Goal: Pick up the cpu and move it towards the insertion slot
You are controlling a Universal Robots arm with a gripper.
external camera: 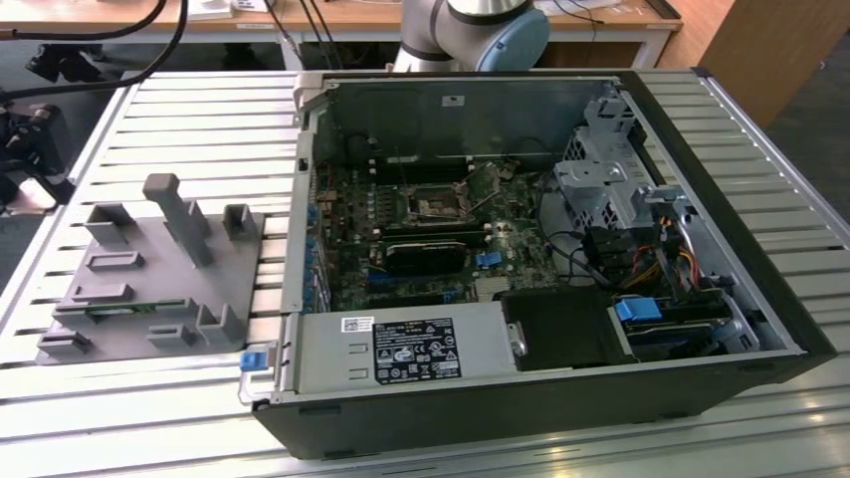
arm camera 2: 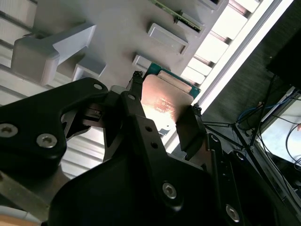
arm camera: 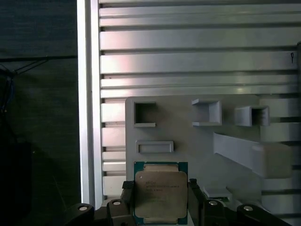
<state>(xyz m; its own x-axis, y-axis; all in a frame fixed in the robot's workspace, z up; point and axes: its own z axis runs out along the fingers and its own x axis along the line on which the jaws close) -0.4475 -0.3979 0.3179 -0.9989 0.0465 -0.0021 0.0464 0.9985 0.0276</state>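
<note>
cpu (arm camera: 161,197), opposite edges clamped by end effector (arm camera: 161,184), grey tray (arm camera: 188,136) beneath

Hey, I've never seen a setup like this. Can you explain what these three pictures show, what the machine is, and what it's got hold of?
It is a single robot arm with a two-fingered gripper. The exterior view is taken from off the arm. It shows a slatted metal table carrying a grey plastic tray with upright posts and an opened computer case. Inside the case, the small square socket with a metal frame is where a chip goes. Both wrist views come from cameras riding on the arm. They show the gripper's fingers closed against two opposite edges of a flat silver chip, with the grey tray behind it.
</note>
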